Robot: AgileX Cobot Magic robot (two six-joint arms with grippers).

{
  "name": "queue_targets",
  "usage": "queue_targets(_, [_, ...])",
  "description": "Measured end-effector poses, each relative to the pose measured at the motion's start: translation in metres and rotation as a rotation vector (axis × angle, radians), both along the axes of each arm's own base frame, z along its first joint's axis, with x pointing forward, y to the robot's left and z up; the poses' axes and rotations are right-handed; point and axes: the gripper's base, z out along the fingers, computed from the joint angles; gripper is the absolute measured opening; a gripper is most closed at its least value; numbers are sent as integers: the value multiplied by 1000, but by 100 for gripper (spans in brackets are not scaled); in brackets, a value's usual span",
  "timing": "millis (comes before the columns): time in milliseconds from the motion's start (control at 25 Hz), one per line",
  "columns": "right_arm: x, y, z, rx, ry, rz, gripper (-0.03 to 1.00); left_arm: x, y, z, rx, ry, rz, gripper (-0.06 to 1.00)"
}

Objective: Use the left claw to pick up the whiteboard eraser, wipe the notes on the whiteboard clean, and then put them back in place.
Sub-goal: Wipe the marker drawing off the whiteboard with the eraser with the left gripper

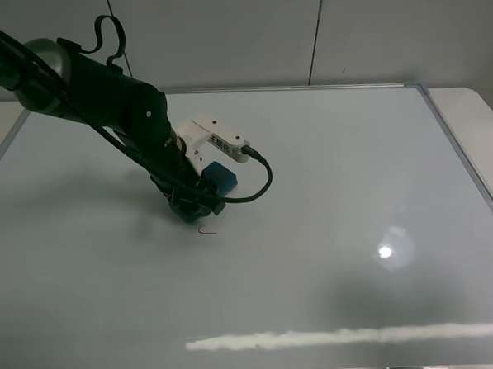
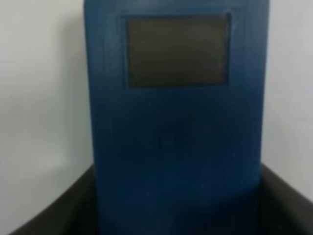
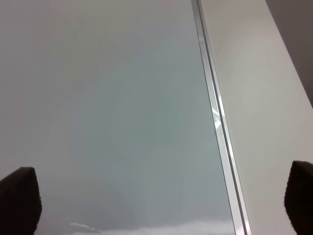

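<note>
The left claw [image 1: 194, 205] reaches down onto the whiteboard [image 1: 336, 163] left of its middle. It is shut on the teal-blue whiteboard eraser [image 1: 222, 176], which lies flat on the board. In the left wrist view the eraser [image 2: 176, 127] fills the middle of the frame, with one dark square patch [image 2: 177, 50] showing and the dark fingers [image 2: 58, 210] at either side of it. A small red curl of the notes [image 1: 207, 230] lies on the board just in front of the claw. The right gripper [image 3: 161, 200] is open over the board, with only its fingertips [image 3: 18, 196] showing.
The board's silver frame [image 1: 469, 166] runs along the right; the right wrist view shows it too [image 3: 215, 112], with white table [image 3: 264, 98] beyond it. A black cable [image 1: 259, 184] loops off the left wrist's white camera block [image 1: 219, 139]. Lamp glare [image 1: 386, 251] lies on the board.
</note>
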Motion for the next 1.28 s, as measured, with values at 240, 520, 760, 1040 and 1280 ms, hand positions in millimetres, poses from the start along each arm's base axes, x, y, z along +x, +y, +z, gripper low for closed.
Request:
queue_targets(240, [0, 0, 0, 0, 0, 0, 99, -27, -13, -1, -16, 11, 9, 55])
queue_targets(520, [0, 0, 0, 0, 0, 0, 99, -65, -52, -3, -26, 40, -60, 55])
queue_targets(760, [0, 0, 0, 0, 0, 0, 99, -82, -69, -3, -48, 36, -99, 55])
queue_targets(1040, [0, 0, 0, 0, 0, 0, 99, -55, -44, -3, 1, 5, -69, 55])
queue_targets(1280, [0, 0, 0, 0, 0, 0, 99, -23, 0, 0, 61, -11, 19, 55])
